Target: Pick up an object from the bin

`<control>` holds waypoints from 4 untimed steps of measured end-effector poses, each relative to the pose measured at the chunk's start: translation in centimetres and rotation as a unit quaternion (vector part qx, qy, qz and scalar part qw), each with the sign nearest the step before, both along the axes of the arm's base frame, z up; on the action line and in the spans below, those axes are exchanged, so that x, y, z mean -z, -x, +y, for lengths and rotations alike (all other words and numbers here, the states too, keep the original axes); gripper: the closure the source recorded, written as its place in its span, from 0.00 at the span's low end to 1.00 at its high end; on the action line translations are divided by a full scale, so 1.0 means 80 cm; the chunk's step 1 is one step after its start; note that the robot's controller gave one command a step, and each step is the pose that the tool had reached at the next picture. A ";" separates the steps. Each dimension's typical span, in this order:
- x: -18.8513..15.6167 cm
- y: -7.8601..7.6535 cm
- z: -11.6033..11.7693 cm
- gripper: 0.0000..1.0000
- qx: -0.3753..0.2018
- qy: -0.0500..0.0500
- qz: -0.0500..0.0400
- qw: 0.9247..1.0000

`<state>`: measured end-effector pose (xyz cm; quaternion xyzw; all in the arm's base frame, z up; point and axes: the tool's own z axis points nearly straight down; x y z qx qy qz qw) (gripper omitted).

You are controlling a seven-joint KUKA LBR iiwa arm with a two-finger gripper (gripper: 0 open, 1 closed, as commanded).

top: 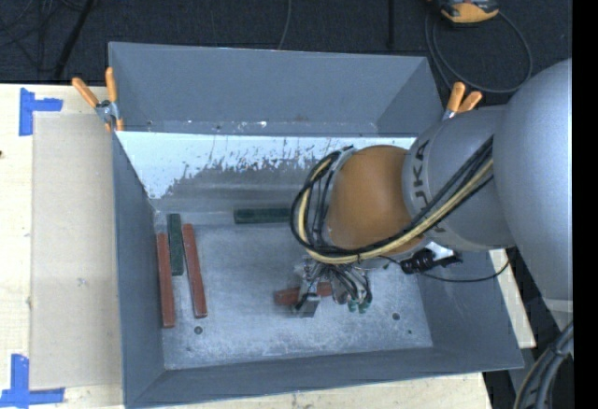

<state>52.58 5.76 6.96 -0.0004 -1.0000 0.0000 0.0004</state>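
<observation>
The bin is dull grey sheet metal with sloping walls and a speckled, scuffed floor. Low over the floor's right half sits the hand, and a small reddish-brown block lies flat against its left side; whether the hand is clenched on it or released, I cannot tell. To the left, well apart, two long reddish-brown bars lie side by side, a shorter dark green bar at their far end. Farther back another dark green bar lies crosswise by the rear wall. A smooth, rounded orange cover, looped with cables, caps the wrist.
</observation>
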 end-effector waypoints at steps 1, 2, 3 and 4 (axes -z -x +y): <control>-0.007 0.002 -0.002 1.00 -0.006 0.000 0.004 1.000; -0.073 0.030 0.050 1.00 -0.118 0.001 0.000 0.993; -0.152 0.021 0.048 1.00 -0.208 -0.001 0.002 0.978; -0.102 0.057 0.045 0.00 -0.163 0.000 0.000 0.987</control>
